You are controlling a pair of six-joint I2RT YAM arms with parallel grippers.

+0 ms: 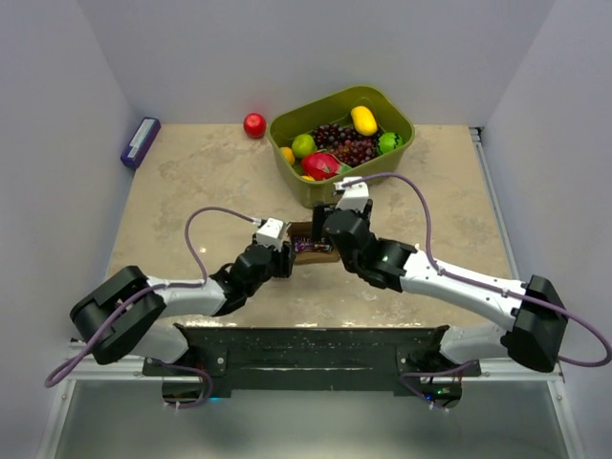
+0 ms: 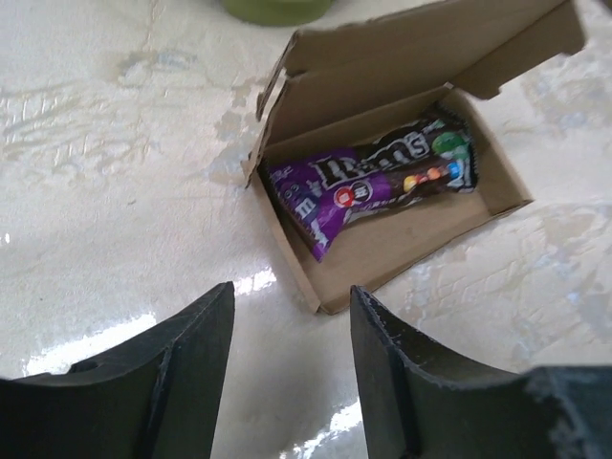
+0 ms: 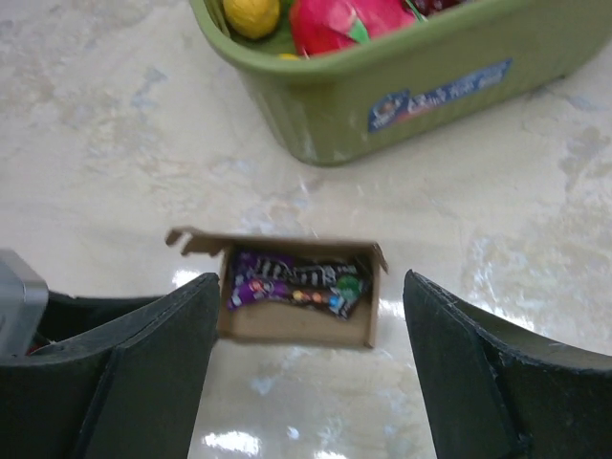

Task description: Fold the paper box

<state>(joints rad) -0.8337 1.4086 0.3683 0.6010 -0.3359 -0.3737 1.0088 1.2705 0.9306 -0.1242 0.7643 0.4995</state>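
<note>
1. The paper box (image 2: 411, 234) is sitting on the tan table (image 1: 191, 182), just in front of the olive-green fruit bin (image 3: 382, 96) and between the two grippers.
2. Its lid is standing raised along one long edge, with a small flap at each end. An M&M's candy bag (image 2: 373, 177) is lying flat inside the tray.
3. Judging from this, the step in hand is bringing the lid down and tucking it shut.
4. To do it well, one gripper should be bracing the tray's low front wall while the other is pushing the lid over from behind its hinge.
5. The end flaps should be going inside the side walls, not catching on top of them. The bag's corners should be lying below the rim first.
6. The left gripper (image 2: 292, 292) is hovering low at one corner of the box, jaws apart and holding nothing.
7. The right gripper (image 3: 308, 282) is looking down over the box with jaws spread wide, also empty.
8. In the overhead view both arms are reaching inward, their wrists apart on either side of the box.
</note>
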